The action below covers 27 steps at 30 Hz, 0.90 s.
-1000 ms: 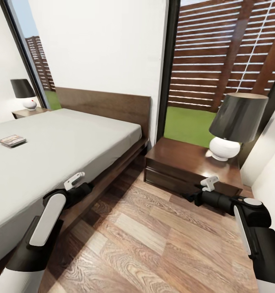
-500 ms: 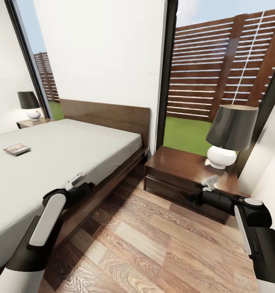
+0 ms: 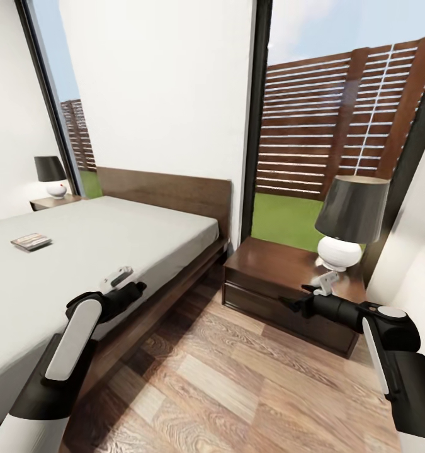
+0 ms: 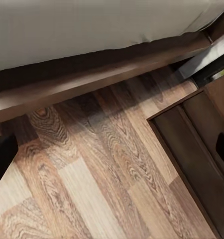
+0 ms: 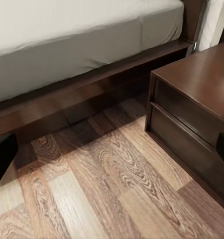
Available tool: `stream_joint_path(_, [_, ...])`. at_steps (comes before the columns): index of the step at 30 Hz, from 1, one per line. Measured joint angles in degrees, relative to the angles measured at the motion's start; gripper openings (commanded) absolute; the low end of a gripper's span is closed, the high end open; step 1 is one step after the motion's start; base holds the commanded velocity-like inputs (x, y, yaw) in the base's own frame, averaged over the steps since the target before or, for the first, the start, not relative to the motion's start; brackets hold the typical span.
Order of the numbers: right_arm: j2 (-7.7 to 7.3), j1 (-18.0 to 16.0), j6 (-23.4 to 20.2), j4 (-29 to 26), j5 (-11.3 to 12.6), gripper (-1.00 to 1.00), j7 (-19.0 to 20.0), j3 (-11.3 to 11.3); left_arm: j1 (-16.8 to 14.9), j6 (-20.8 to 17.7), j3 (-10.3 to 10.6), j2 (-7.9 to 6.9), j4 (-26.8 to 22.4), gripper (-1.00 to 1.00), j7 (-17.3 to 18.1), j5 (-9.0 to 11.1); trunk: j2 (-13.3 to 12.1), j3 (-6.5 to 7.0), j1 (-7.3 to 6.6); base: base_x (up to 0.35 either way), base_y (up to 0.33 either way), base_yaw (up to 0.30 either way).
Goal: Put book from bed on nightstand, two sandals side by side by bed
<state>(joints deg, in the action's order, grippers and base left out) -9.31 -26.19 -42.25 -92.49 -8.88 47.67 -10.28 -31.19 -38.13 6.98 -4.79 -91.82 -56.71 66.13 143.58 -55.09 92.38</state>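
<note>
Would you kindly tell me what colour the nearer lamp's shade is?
Dark grey shade above a round white base, clearest in the head view.

The room is bright. Daylight comes in through the big window (image 3: 338, 145), and the white wall (image 3: 168, 88) glows. The bed (image 3: 111, 251) throws a dark shadow on the floor (image 3: 237, 377) under its frame, just ahead of the left gripper (image 3: 133, 289). Lines lean and bend near the picture edges. Both wrist pictures look soft and a little blurry.
</note>
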Motion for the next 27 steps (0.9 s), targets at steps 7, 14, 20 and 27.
stream_joint_path(7, [-0.01,0.00,0.01,0.01,0.00,1.00,0.00,-0.01,0.03,0.01,-0.02,0.00,-0.03,1.00,-0.51,0.00,-0.09,1.55,-0.18,0.000,0.000,0.000])
stream_joint_path(14, [-0.02,0.00,0.02,0.00,0.00,1.00,0.10,-0.02,0.04,0.01,-0.03,0.00,-0.04,1.00,-0.85,0.01,-0.19,3.11,-0.36,0.000,0.000,0.000])
stream_joint_path(20, [0.02,-0.02,-0.03,0.00,0.00,1.00,0.16,-0.02,0.04,0.01,-0.03,0.00,-0.05,1.00,-0.88,0.01,-0.27,4.43,-0.52,0.000,0.000,0.000])
stream_joint_path(27, [0.02,-0.18,-0.23,0.00,0.00,1.00,0.17,-0.02,0.03,0.01,-0.03,0.00,-0.06,1.00,-0.88,0.01,-0.37,5.63,-0.69,0.000,0.000,0.000])
